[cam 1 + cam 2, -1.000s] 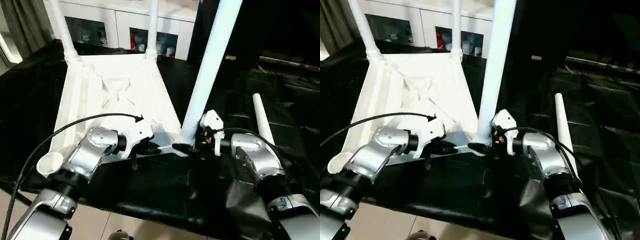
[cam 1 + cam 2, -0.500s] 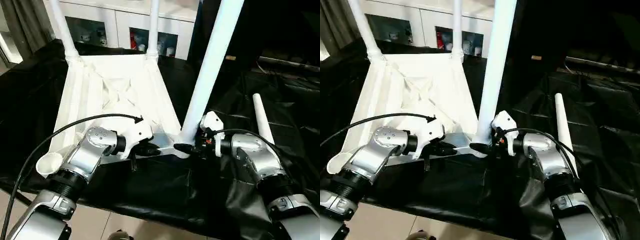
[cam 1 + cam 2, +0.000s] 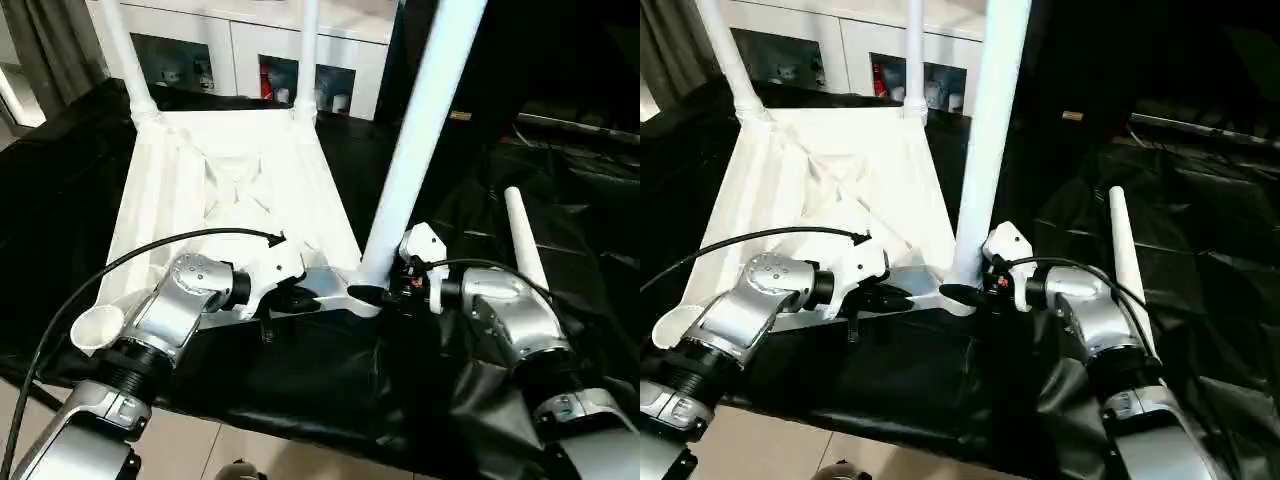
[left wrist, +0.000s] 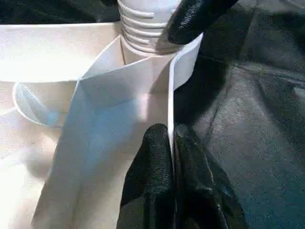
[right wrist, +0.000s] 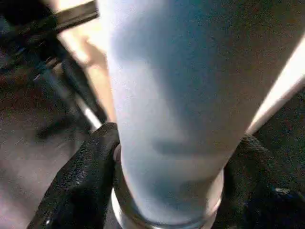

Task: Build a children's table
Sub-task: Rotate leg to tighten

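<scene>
Presently the left gripper [image 4: 172,152] pinches the upturned table top's [image 3: 225,175] near rim, while the right gripper [image 5: 167,157] clasps the corner leg's [image 3: 415,150] base.

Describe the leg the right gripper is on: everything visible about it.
The leg is a long, round, smooth white plastic tube, leaning slightly, its top out of frame. Its ribbed, threaded lower end sits in the near right corner socket of the upturned tabletop. The right gripper has a black finger on each side of its base. The left gripper pinches the tabletop's rim nearby.
</scene>
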Robot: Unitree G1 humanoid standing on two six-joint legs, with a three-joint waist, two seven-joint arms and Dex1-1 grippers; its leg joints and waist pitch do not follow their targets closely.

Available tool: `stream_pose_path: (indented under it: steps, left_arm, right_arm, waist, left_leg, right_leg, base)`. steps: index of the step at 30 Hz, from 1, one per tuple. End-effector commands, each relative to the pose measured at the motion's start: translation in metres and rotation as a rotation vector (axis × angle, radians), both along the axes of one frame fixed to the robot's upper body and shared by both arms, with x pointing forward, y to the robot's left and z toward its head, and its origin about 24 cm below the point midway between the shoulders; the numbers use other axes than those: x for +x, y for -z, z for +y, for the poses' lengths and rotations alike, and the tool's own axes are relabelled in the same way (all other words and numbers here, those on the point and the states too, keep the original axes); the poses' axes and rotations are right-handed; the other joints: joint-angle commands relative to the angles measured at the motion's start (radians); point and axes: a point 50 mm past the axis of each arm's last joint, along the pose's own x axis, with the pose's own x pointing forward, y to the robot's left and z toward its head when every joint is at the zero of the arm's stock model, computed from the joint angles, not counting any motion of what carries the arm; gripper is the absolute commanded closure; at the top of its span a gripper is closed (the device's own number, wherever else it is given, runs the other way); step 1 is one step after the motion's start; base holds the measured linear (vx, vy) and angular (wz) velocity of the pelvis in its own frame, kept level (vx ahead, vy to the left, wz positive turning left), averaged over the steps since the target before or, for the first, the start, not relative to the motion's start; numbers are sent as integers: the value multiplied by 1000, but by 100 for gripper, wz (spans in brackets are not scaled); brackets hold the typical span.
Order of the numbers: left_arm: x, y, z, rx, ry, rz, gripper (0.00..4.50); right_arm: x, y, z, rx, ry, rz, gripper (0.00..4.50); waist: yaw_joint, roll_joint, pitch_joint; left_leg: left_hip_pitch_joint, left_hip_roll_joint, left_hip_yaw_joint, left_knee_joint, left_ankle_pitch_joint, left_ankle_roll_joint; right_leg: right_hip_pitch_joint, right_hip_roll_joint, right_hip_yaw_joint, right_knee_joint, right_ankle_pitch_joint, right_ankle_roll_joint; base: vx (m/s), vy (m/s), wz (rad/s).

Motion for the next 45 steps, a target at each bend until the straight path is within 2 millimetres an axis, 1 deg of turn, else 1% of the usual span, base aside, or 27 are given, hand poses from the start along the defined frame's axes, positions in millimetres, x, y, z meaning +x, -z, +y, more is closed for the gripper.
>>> stream_pose_path:
  steps: [1, 2, 3, 4, 5, 6, 7, 8, 9, 11, 12, 14, 19, 20, 23, 25, 27, 30, 32, 33, 34, 35, 36, 39, 42, 43, 45]
  left_arm:
    - [11, -9, -6, -42, -83, -50, 450]
    - [24, -6, -7, -32, -237, -63, 450]
    - [28, -5, -7, -26, -293, -66, 450]
    - [32, -4, -8, -24, -341, -63, 450]
    - [33, -3, -10, -25, -367, -61, 450]
    - [36, -4, -13, -35, -401, -59, 450]
    - [36, -4, -13, -35, -401, -59, 450]
    - [40, -4, -21, -51, -452, -56, 450]
    - [41, -3, -26, -51, -477, -58, 450]
    - [42, -3, -28, -48, -490, -60, 450]
    - [44, -3, -33, -38, -504, -66, 450]
    - [44, -1, -38, -25, -496, -69, 450]
    - [42, 1, -40, -13, -472, -71, 450]
    - [42, 1, -40, -13, -465, -69, 450]
    - [39, 3, -38, -16, -422, -67, 450]
    - [37, 2, -37, -19, -387, -77, 450]
    - [32, 1, -38, -30, -308, -73, 450]
    - [29, -1, -38, -41, -264, -71, 450]
    - [25, -3, -36, -41, -203, -72, 450]
    - [23, -3, -35, -42, -182, -63, 450]
    - [22, -2, -32, -41, -170, -53, 450]
    - [21, -2, -31, -45, -162, -50, 450]
    - [18, -3, -28, -62, -124, -38, 450]
    - [12, -7, -25, -86, -36, -43, 450]
    - [6, -10, -25, -115, 21, -20, 450]
    - [5, -11, -24, -115, 31, -14, 450]
    - [4, -12, -22, -110, 35, -10, 450]
  right_arm:
    - [3, 4, 1, 37, 64, 46, 178]
    - [10, 13, 6, 34, 221, 60, 178]
    - [12, 16, 8, 31, 282, 70, 178]
    - [14, 19, 10, 28, 347, 79, 178]
    - [15, 21, 12, 30, 392, 89, 178]
    - [17, 24, 15, 33, 467, 105, 178]
    - [17, 24, 15, 33, 467, 105, 178]
    - [21, 30, 18, 19, 614, 145, 178]
    - [22, 33, 19, -4, 681, 158, 178]
    - [22, 35, 20, -18, 709, 162, 178]
    - [24, 36, 23, -45, 760, 167, 178]
    - [27, 33, 26, -47, 780, 151, 178]
    - [30, 29, 28, -28, 798, 136, 178]
    - [31, 28, 29, -23, 794, 128, 122]
    - [33, 21, 28, 32, 765, 96, 106]
    - [34, 18, 26, 38, 743, 75, 84]
    - [36, 12, 23, 41, 668, 44, 69]
    - [36, 8, 20, 34, 605, 19, 40]
    - [32, 2, 17, 18, 443, -18, 40]
    - [29, 0, 14, 5, 367, -29, 40]
    - [26, -1, 11, -4, 296, -37, 40]
    - [25, -2, 10, -4, 272, -40, 40]
    - [19, -5, 4, -7, 167, -47, 40]
    - [13, -7, -2, -23, 70, -47, 40]
    - [10, -9, -5, -27, 17, -42, 40]
    - [9, -9, -6, -19, 0, -37, 40]
    - [8, -10, -6, -23, -22, -31, 74]
  waist:
    - [-3, 2, -63]
    - [-3, 2, -63]
    - [-7, 0, -60]
    - [-8, 2, -59]
    - [-9, -1, -62]
    - [-8, -2, -63]
    - [-10, -2, -61]
    - [-14, -2, -64]
    - [-15, -2, -65]
    - [-17, -1, -67]
    - [-15, -1, -68]
    - [-17, -1, -70]
    - [-18, 0, -67]
    - [-19, -1, -65]
    - [-18, -2, -65]
    - [-22, -3, -66]
    - [-25, -6, -67]
    - [-24, -3, -65]
    - [-21, -1, -66]
    - [-19, -3, -67]
    - [-20, -2, -67]
    - [-20, -2, -65]
    - [-17, -3, -63]
    - [-14, -5, -64]
    - [-13, -4, -63]
    - [-11, -4, -63]
    - [-8, -4, -63]
  left_leg:
    - [9, 68, -31, -72, -174, 37]
    - [11, 67, -31, -72, -186, 30]
    - [16, 65, -29, -73, -201, 19]
    - [17, 63, -32, -75, -218, 2]
    - [12, 63, -36, -77, -218, -5]
    - [13, 64, -36, -76, -216, -3]
    - [14, 64, -34, -76, -214, -2]
    - [12, 62, -33, -76, -199, 1]
    - [13, 63, -33, -76, -193, -2]
    - [13, 61, -32, -75, -182, 0]
    - [11, 61, -30, -72, -170, 10]
    - [9, 60, -29, -72, -151, 23]
    - [9, 62, -29, -73, -173, 27]
    - [10, 62, -29, -74, -183, 26]
    - [9, 62, -30, -74, -195, 26]
    - [3, 62, -32, -76, -183, 29]
    - [2, 63, -30, -72, -162, 44]
    - [5, 64, -28, -72, -160, 54]
    - [5, 66, -27, -71, -157, 59]
    - [4, 68, -28, -70, -154, 68]
    - [5, 69, -28, -71, -144, 72]
    - [4, 67, -27, -70, -152, 72]
    - [4, 67, -27, -70, -168, 75]
    - [3, 69, -28, -70, -165, 76]
    - [7, 68, -28, -70, -180, 67]
    - [8, 71, -29, -72, -179, 62]
    - [9, 72, -28, -71, -173, 65]
  right_leg:
    - [51, -109, 60, -78, -264, -191]
    - [51, -109, 60, -81, -299, -179]
    - [43, -106, 61, -86, -327, -173]
    - [44, -108, 59, -89, -371, -163]
    - [51, -113, 59, -90, -389, -149]
    - [50, -114, 59, -91, -386, -145]
    - [46, -112, 61, -91, -380, -143]
    - [46, -108, 61, -85, -343, -150]
    - [46, -109, 62, -84, -330, -153]
    - [48, -108, 61, -81, -293, -160]
    - [49, -109, 62, -78, -257, -165]
    - [51, -107, 61, -74, -211, -173]
    - [50, -108, 61, -78, -235, -169]
    - [50, -109, 61, -80, -252, -165]
    - [50, -112, 61, -83, -280, -158]
    - [55, -111, 61, -80, -265, -159]
    - [56, -111, 60, -76, -229, -173]
    - [53, -111, 61, -78, -239, -182]
    - [52, -111, 61, -77, -231, -184]
    - [57, -108, 60, -74, -208, -184]
    - [52, -108, 61, -72, -188, -194]
    - [53, -107, 59, -73, -197, -196]
    - [54, -108, 60, -78, -221, -188]
    - [55, -109, 61, -78, -238, -182]
    - [52, -110, 60, -82, -279, -184]
    - [50, -109, 60, -82, -291, -181]
    - [48, -109, 61, -80, -276, -186]
  base:
    - [0, 0, 0]
    - [0, 0, 0]
    - [0, 0, 0]
    - [0, 0, 0]
    - [0, 0, 0]
    - [0, 0, 0]
    - [0, 0, 0]
    - [0, 0, 0]
    - [0, 0, 0]
    - [0, 0, 0]
    - [0, 0, 0]
    - [0, 0, 0]
    - [0, 0, 0]
    - [0, 0, 0]
    - [0, 0, 0]
    - [0, 0, 0]
    - [0, 0, 0]
    - [0, 0, 0]
    - [0, 0, 0]
    - [0, 0, 0]
    - [0, 0, 0]
    - [0, 0, 0]
    - [0, 0, 0]
    - [0, 0, 0]
    - [0, 0, 0]
    - [0, 0, 0]
    - [0, 0, 0]
